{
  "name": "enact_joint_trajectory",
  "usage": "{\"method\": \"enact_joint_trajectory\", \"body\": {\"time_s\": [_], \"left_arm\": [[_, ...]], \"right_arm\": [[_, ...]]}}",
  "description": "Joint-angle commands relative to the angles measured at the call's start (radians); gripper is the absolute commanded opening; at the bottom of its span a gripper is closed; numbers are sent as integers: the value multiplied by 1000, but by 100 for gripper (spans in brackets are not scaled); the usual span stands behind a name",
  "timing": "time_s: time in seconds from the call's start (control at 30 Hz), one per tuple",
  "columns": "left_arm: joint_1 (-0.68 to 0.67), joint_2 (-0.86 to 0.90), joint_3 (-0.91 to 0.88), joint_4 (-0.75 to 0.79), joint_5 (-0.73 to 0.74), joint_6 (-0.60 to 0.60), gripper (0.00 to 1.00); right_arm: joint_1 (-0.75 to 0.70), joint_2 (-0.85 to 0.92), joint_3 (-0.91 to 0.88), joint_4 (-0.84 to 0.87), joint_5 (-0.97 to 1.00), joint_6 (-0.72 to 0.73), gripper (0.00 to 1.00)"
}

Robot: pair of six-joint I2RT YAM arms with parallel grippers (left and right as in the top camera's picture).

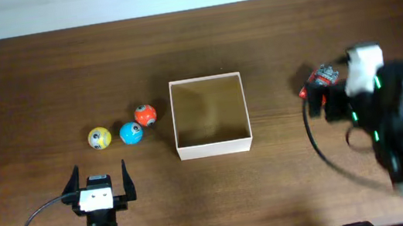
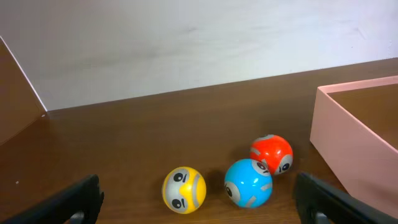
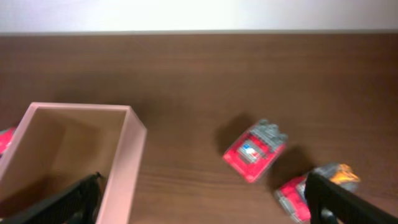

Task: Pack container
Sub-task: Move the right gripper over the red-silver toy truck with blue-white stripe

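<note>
Pink cardboard container (image 1: 215, 148) empty; three coloured balls (image 1: 131, 133), two red toy trucks (image 3: 255, 151) outside. Left gripper (image 1: 100, 173), right gripper (image 3: 208, 202) spread, unladen.

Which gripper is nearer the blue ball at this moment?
Left. The left gripper is open just on the robot's side of the blue ball. The right gripper is open on the other side of the container, by the red toys.

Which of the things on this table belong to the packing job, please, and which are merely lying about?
Job, as far as I can judge:
container, empty
likely contents: yellow ball, blue ball, red-orange ball, red toy truck, second red toy truck

Lying about:
nothing that I can see
</note>
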Motion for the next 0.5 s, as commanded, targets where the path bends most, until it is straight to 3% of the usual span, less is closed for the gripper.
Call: {"method": "enact_joint_trajectory", "body": {"time_s": [0.0, 0.13, 0.47], "left_arm": [[0, -10, -5, -2, 11, 13, 99], [0, -10, -5, -2, 11, 13, 99], [0, -10, -5, -2, 11, 13, 99]], "right_arm": [[3, 154, 60, 8, -136, 10, 99], [3, 340, 60, 95, -186, 52, 99], [2, 559, 60, 109, 176, 618, 99]]}}
